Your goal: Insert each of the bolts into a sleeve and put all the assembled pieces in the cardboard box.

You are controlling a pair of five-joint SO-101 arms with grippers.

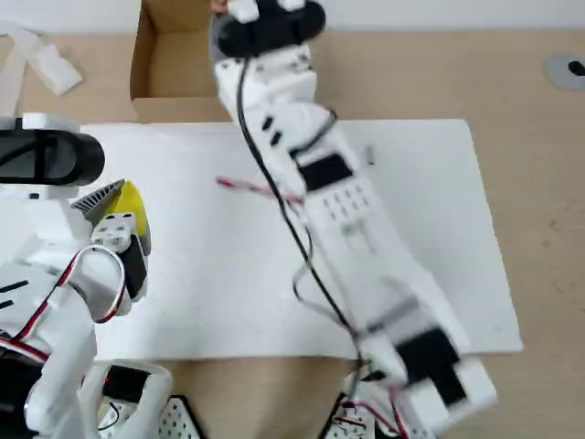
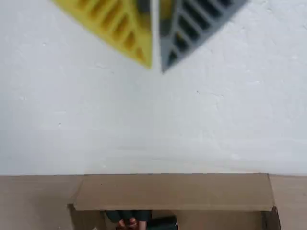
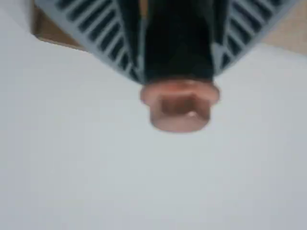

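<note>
A pale wooden surface (image 1: 539, 183) carried a large white board (image 1: 228, 274) that covered most of it. The right arm (image 1: 347, 210), white with black parts, stretched from the near edge diagonally across the board to the far edge. There its wrist lay over the right side of an open cardboard box (image 1: 160, 73). The frame cut off the wrist's end and the box's far side, and in the high view the arm hid its own jaws.

The left arm (image 1: 55, 311) sat at the near left, partly cut off. Its tip was over the board's left edge and well apart from the box. A thin red cable (image 1: 247, 187) hung out from the right arm above the board.

From the right wrist, the grey right jaws were clamped on a black sleeve (image 3: 177, 52), one on each side. The head of a copper-coloured bolt (image 3: 180, 108) stuck out of the sleeve's end, over a plain white area. The view was blurred, so how high the piece hung could not be told.

From the left wrist, the left jaws, one yellow and one grey, met at their tips above the board. Beyond them was the box's near flap (image 2: 172, 191). Inside the box were dark shapes with a touch of red (image 2: 130, 221), cut off by the frame and too small to identify.
</note>
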